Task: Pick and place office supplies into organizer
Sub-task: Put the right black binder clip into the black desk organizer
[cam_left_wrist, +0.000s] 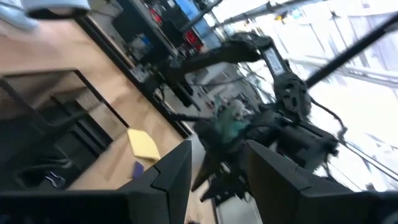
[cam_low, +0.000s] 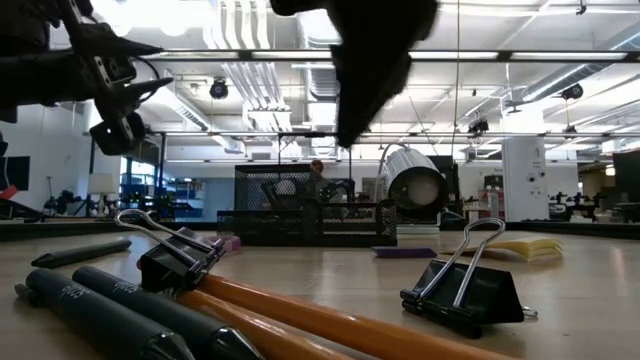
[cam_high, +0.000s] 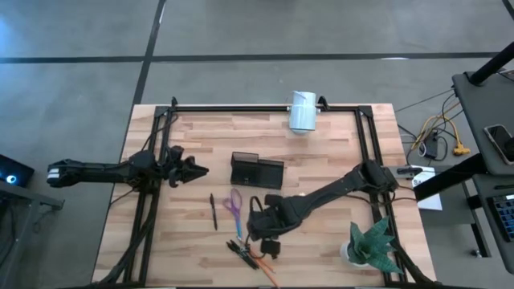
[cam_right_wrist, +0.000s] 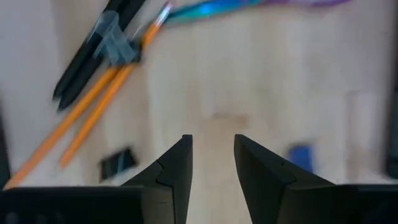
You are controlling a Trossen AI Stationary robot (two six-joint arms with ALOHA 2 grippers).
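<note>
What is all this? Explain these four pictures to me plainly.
Two dark robot arms work at a wooden table. One picture looks straight down, one looks level across the tabletop, and two come from cameras on the wrists. The left gripper waits open near the table's left side; the right gripper hovers open above the supplies, holding nothing. On the table lie a black organizer, purple scissors, a pen, orange pencils, binder clips and a yellow sticky pad.

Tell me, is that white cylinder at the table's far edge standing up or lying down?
Lying down. The low view shows the white cylinder on its side, round end facing the camera.
</note>
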